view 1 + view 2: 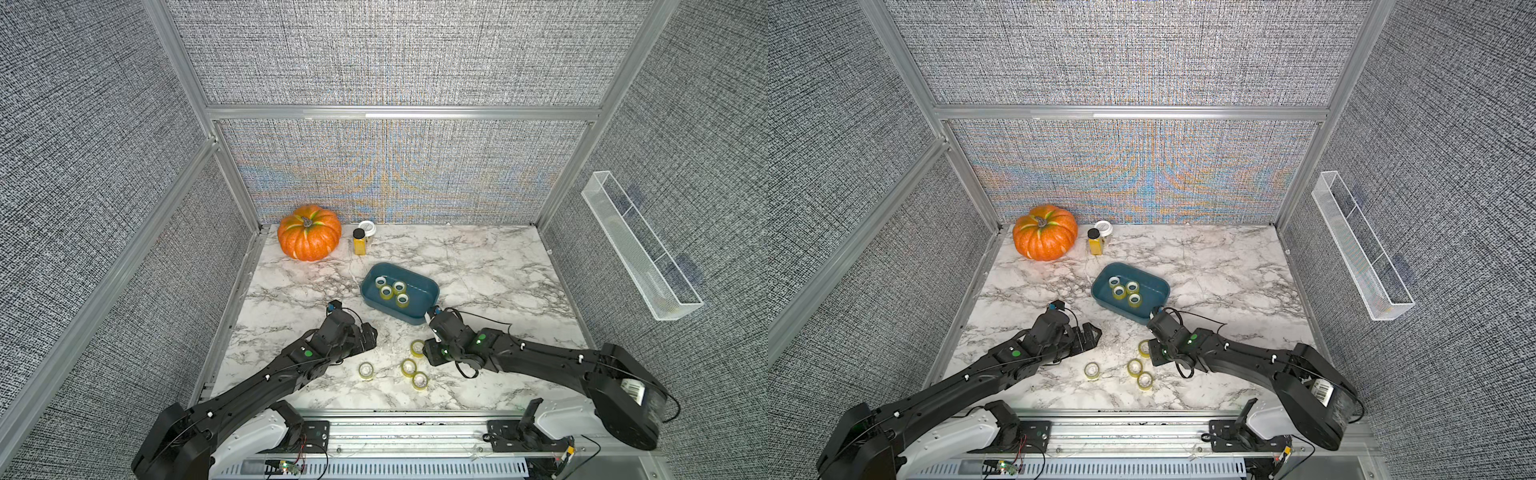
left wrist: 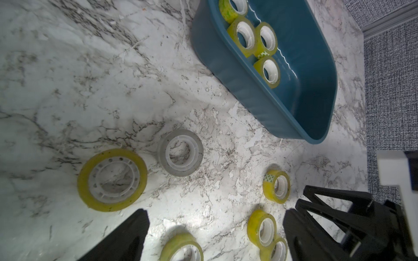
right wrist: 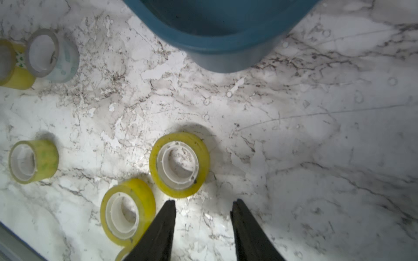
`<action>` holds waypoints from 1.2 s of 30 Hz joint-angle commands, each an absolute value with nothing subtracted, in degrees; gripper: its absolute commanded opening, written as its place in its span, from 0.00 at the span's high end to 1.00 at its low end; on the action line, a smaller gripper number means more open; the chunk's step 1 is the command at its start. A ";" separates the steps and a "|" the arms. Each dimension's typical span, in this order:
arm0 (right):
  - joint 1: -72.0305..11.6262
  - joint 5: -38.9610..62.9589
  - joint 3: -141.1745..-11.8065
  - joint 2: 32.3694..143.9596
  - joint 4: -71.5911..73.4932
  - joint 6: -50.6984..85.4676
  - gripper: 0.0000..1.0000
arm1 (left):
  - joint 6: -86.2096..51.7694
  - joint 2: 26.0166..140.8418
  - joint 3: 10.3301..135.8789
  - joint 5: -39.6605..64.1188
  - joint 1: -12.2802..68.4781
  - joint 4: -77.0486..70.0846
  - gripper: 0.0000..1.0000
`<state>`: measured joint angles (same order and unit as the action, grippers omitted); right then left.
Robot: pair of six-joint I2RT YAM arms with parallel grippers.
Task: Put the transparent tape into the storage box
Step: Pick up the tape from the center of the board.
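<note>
Over the near marble [image 3: 316,135], right gripper [image 3: 203,202]: we find its two fingers spread, with bare marble between them and nothing gripped.
Nearest tape roll [image 3: 179,165]: flat on the marble just ahead of one fingertip, outside the gap; we cannot tell whether they touch.
Second tape roll [image 3: 127,212]: flat beside that same finger, partly hidden behind it.
Left gripper [image 2: 217,210]: fingers spread wide, holding nothing, poised above the marble.
Large yellow roll [image 2: 112,179] and pale clear roll [image 2: 180,152]: in the left wrist view we see them lying flat, just beside each other.
Loose rolls [image 1: 409,367]: in both top views we count four small yellowish ones on the marble between the arms. Three are bunched by the right wrist, and one [image 1: 366,370] lies apart, nearer the left arm.
Storage box [image 1: 422,286]: teal, mid-table, just beyond the right wrist. Four transparent tape rolls [image 1: 386,292] lie bunched in its half toward the pumpkin [image 1: 309,239].
Yellow jar [image 1: 360,241]: black-capped, near the pumpkin at the far edge, with a white-lidded jar [image 1: 367,227] just behind it.
Clear tray [image 1: 640,245]: on the right wall, well apart from the box.
</note>
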<state>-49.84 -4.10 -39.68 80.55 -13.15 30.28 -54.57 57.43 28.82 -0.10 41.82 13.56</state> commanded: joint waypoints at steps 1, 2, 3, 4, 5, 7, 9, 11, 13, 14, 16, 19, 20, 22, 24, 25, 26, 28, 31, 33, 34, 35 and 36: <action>-49.92 -6.74 -41.25 83.02 -11.91 30.73 0.54 | -55.52 56.83 28.65 -1.01 41.76 12.73 0.02; -50.01 -7.37 -41.45 83.81 -12.16 30.70 0.54 | -55.55 56.70 28.65 -0.95 41.77 12.91 0.02; -50.01 -8.08 -41.63 84.55 -12.35 30.71 0.54 | -55.63 56.48 28.65 -0.93 41.82 13.00 0.02; -50.01 -8.49 -41.84 85.28 -12.47 30.73 0.54 | -55.63 56.34 28.65 -1.01 41.75 12.98 0.02; -50.07 -8.88 -41.99 85.82 -12.65 30.70 0.54 | -55.63 56.29 28.73 -1.14 41.80 12.93 0.02; -50.36 -10.15 -42.70 87.25 -13.29 30.83 0.54 | -55.55 56.38 28.96 -1.49 41.75 13.27 0.02; -50.72 -11.05 -43.44 88.92 -13.78 30.84 0.54 | -55.46 56.77 29.09 -1.63 41.76 13.22 0.02; -50.96 -11.42 -44.14 90.69 -13.84 31.17 0.54 | -55.29 57.29 29.25 -1.58 41.80 13.10 0.02; -51.06 -11.34 -44.46 92.32 -13.20 31.28 0.54 | -55.07 57.92 29.42 -1.43 41.77 13.01 0.02; -51.15 -11.49 -44.58 92.85 -13.12 31.35 0.54 | -54.95 58.21 29.53 -1.39 41.83 13.05 0.02; -51.15 -12.07 -44.65 93.93 -13.11 31.82 0.56 | -54.67 58.50 29.79 -1.32 41.80 13.18 0.02; -51.15 -12.96 -44.52 94.31 -13.19 32.01 0.59 | -54.67 57.98 29.66 -1.39 41.83 13.40 0.02; -51.15 -13.26 -44.32 94.25 -13.10 31.91 0.61 | -54.80 57.66 29.71 -1.40 41.75 13.45 0.02; -51.15 -14.24 -43.96 94.15 -13.67 32.05 0.66 | -54.93 56.47 29.79 -1.38 41.83 13.63 0.02; -51.15 -14.84 -43.61 93.85 -14.36 32.09 0.69 | -54.85 55.31 30.18 -1.82 41.83 14.37 0.02; -51.11 -15.00 -43.36 93.54 -14.58 32.14 0.71 | -54.77 54.72 30.47 -2.22 41.80 15.08 0.02; -51.08 -15.14 -43.10 93.21 -14.75 32.15 0.72 | -54.67 54.20 30.65 -2.54 41.84 15.56 0.02; -51.15 -15.37 -42.55 92.10 -15.32 32.21 0.75 | -54.58 53.35 30.93 -3.13 41.83 16.67 0.01; -51.14 -16.04 -42.19 90.06 -16.70 32.36 0.80 | -54.64 52.70 30.87 -3.25 41.77 17.06 0.01; -51.15 -16.66 -42.38 88.11 -18.22 32.43 0.83 | -54.92 52.49 30.85 -3.12 41.83 17.05 0.01; -51.13 -16.85 -42.64 87.15 -19.06 32.34 0.83 | -54.93 52.41 30.85 -3.14 41.77 17.06 0.01; -51.15 -17.00 -43.21 85.98 -20.21 32.21 0.83 | -54.76 52.45 30.89 -3.21 41.82 17.05 0.01; -51.11 -17.11 -44.12 84.61 -21.53 31.96 0.83 | -54.54 52.38 31.09 -3.33 41.84 17.18 0.01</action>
